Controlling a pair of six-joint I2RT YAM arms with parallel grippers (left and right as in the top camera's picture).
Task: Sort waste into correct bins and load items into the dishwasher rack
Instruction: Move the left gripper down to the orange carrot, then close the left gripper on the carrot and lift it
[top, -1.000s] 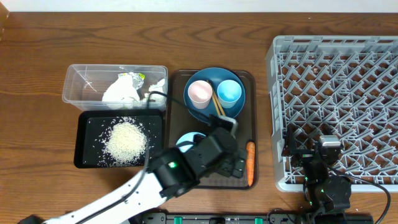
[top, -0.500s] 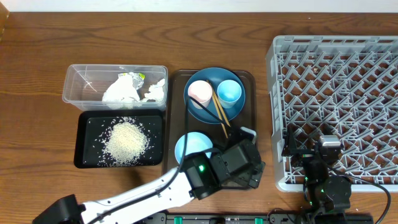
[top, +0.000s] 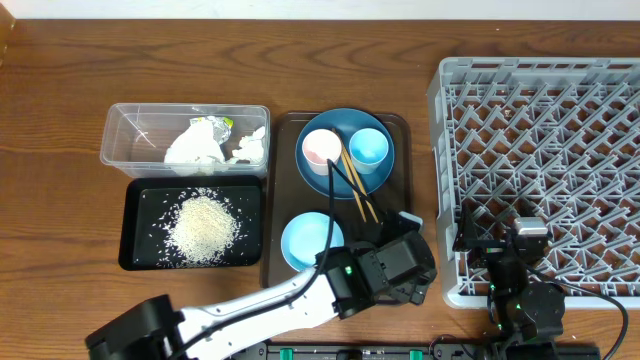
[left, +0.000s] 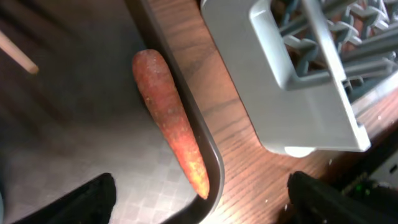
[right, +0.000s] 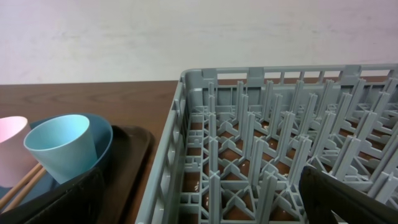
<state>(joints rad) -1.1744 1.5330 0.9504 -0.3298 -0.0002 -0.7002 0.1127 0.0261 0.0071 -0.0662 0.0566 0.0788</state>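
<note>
In the left wrist view, the orange carrot (left: 169, 118) lies on the brown serving tray against its right rim. My left gripper (left: 202, 199) is open just above it, one finger on each side; overhead, the gripper (top: 400, 268) hides the carrot. The small light blue bowl (top: 305, 240) sits on the tray's front left. The pink cup (top: 320, 148), light blue cup (top: 368, 147) and chopsticks (top: 352, 185) rest on a dark blue plate. My right gripper (right: 199, 205) is open and empty at the grey rack's (top: 540, 150) front left corner.
The clear tub (top: 120, 150) holds crumpled napkins (top: 195, 145). The black tray (top: 135, 200) holds a rice pile (top: 203, 228). The brown serving tray (top: 280, 125) lies between the bins and the rack. The rack's corner (left: 292, 93) stands close to the right of the carrot.
My left arm has swung right, from over the small bowl to over the carrot at the tray's right rim. The bowl now shows uncovered. The right arm has not moved.
</note>
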